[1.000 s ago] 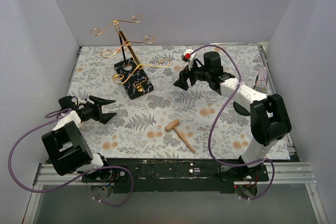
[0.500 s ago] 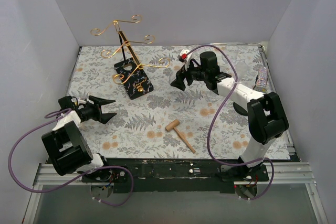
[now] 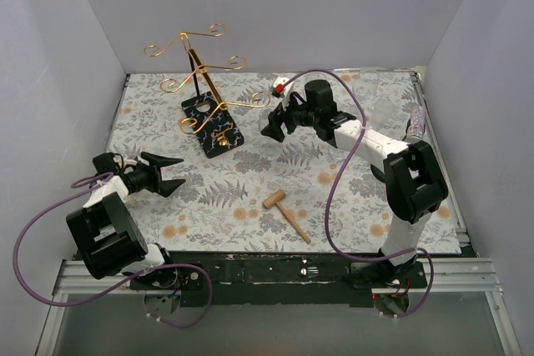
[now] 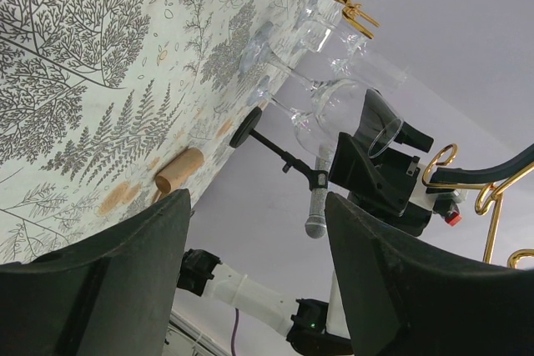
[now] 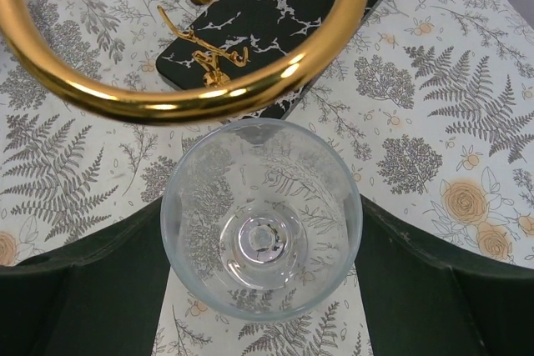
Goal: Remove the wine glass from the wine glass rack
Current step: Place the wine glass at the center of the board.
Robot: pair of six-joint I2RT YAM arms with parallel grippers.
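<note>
The wine glass (image 5: 261, 218) is clear and sits between my right gripper's (image 5: 261, 206) fingers, rim toward the camera, with both fingers against the bowl. In the left wrist view the wine glass (image 4: 346, 114) tilts with its foot away from that gripper. The wine glass rack (image 3: 204, 81) is gold wire on a black base (image 5: 275, 14). One scroll arm (image 5: 167, 97) curves just above the glass rim. My right gripper (image 3: 269, 122) is beside the rack's right arm. My left gripper (image 3: 163, 174) is open and empty at the near left, also open in its wrist view (image 4: 257, 198).
A wooden mallet (image 3: 286, 213) lies on the floral cloth near the front middle. A glittery microphone (image 3: 415, 122) stands at the right edge. More clear glass shapes (image 4: 334, 35) show beyond the held glass. Walls close in the left, back and right.
My right gripper has moved left, closer to the rack's right scroll arm. The left arm has not moved.
</note>
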